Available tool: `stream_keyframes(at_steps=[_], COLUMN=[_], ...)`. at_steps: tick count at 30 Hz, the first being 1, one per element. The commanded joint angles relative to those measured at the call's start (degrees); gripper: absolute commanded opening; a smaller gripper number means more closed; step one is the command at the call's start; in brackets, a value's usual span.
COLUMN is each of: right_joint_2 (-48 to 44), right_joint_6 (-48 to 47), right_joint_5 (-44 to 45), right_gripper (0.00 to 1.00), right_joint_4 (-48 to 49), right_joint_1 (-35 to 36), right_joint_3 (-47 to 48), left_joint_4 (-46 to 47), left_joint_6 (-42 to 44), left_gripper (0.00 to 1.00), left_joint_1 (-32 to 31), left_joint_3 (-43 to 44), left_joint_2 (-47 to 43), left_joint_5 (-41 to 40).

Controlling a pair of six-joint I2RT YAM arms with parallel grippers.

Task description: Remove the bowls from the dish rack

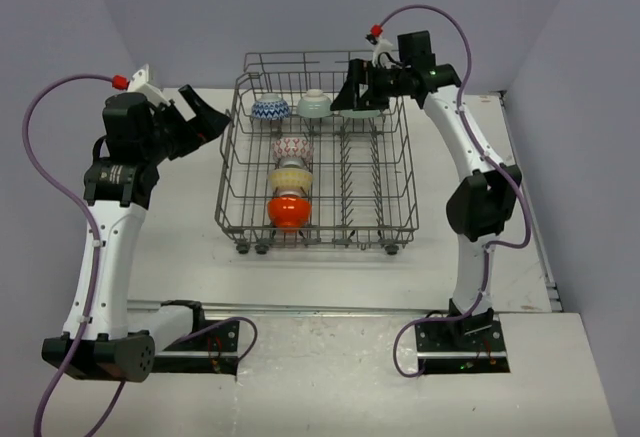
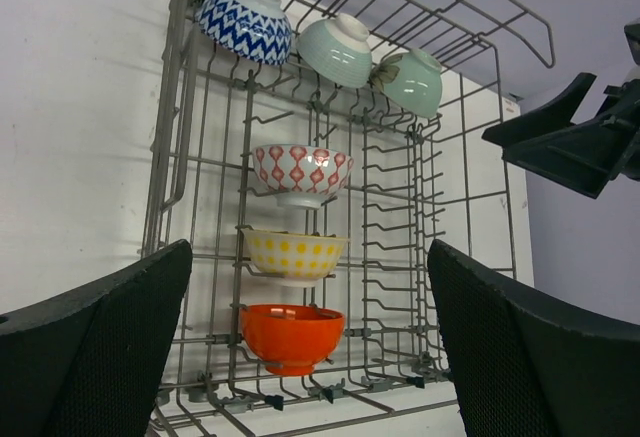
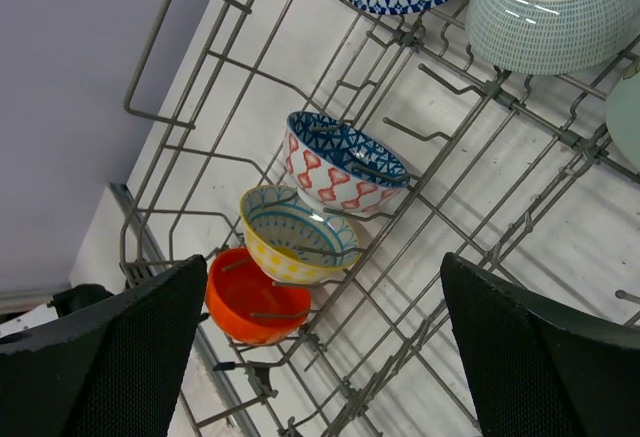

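- dish rack (image 1: 385,192): grey wire basket on small wheels, at the centre of the white table (image 1: 160,247) in the top view; all six bowls sit inside it.
- blue-and-white bowl (image 1: 270,109): back row, at 11 o'clock in the rack, foot upward.
- first mint bowl (image 1: 314,104): back row, at 12 o'clock, just beside the blue-and-white bowl, foot upward.
- second mint bowl (image 2: 413,81): back row, at 1 o'clock, tilted on the tines; mostly hidden under the right gripper in the top view.
- red-and-white zigzag bowl (image 1: 292,147): head of a column of three left of centre, tilted between tines.
- cream bowl with yellow dots (image 1: 291,174): middle of the column, at 6 o'clock from the zigzag bowl, close to it.
- orange-red bowl (image 1: 289,211): end of the column, by the rack's 6 o'clock wall.
- left gripper (image 1: 205,122): outside the rack at 10 o'clock, near its left wall and apart from it; jaws spread wide, nothing held; its fingers (image 2: 110,347) frame the column of three in the left wrist view.
- right gripper (image 1: 362,97): over the rack's 1 o'clock corner, above the second mint bowl; jaws spread wide, nothing between them; contact with the bowl cannot be told.
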Motion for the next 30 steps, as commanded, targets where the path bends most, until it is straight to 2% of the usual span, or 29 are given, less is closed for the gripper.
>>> stream_keyframes(at_steps=[1,4,9,16,22,27,30], right_joint_2=[-4.3,-4.8,-6.7,-0.7,3.1,4.4,4.4], right_joint_6=[-1.8,-4.1,-4.6,-5.6,-5.1,-6.7,-7.2], right_joint_5=[-2.1,-5.7,-10.5,-14.1,-21.1,-24.1,-25.3], right_gripper=[0.99,0.99,0.99,0.99,0.87,0.86,0.80], right_joint_4=[3.9,2.7,8.1,6.0,6.3,7.8,9.2], right_joint_1=[1.0,1.4,2.7,6.7,10.0,12.5,13.1], right_joint_3=[-0.7,-0.6,-8.8,-6.3,-5.2,-10.0,-13.8], left_joint_4=[-0.2,-0.9,-2.3,-3.4,-3.6,-2.5,-2.1], left_joint_6=[-0.2,-0.2,0.2,0.3,0.9,0.2,0.2], left_gripper=[1.00,1.00,1.00,1.00,1.00,1.00,1.00], left_joint_1=[0.6,0.6,0.6,0.6,0.6,0.6,0.6], left_joint_3=[-1.3,-1.7,-1.7,-1.8,-3.1,-4.9,-5.7], left_joint_2=[-1.6,-1.9,-2.3,-3.4,-4.9,-5.9,-6.1], left_joint_5=[1.9,1.7,1.3,1.9,1.9,2.9,3.2])
